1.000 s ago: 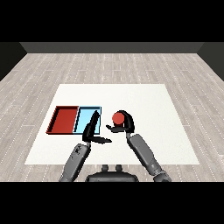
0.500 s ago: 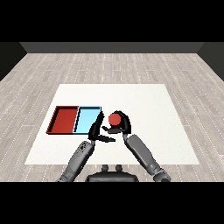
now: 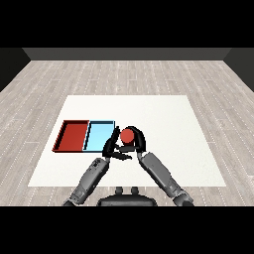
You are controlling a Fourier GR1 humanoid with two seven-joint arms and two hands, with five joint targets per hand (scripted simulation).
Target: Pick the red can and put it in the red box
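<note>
Already your right robot hand [image 3: 138, 140] curls round the red can [image 3: 128, 135] — held ready for carrying left to the red tray [image 3: 72, 137]. Your left robot hand [image 3: 110, 147] sits just beside it, fingers straight.

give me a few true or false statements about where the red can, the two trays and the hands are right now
1. The red can lies inside the red tray. False: it is to the right of both trays, with the right hand curled round it.
2. The light blue tray sits between the red tray and the can. True.
3. The left hand is resting far off at the table's left edge. False: it is close beside the can, at the light blue tray's right end.
4. The red tray holds nothing that can be seen. True.
5. The two trays lie at opposite ends of the white table. False: they lie side by side, left of centre.
</note>
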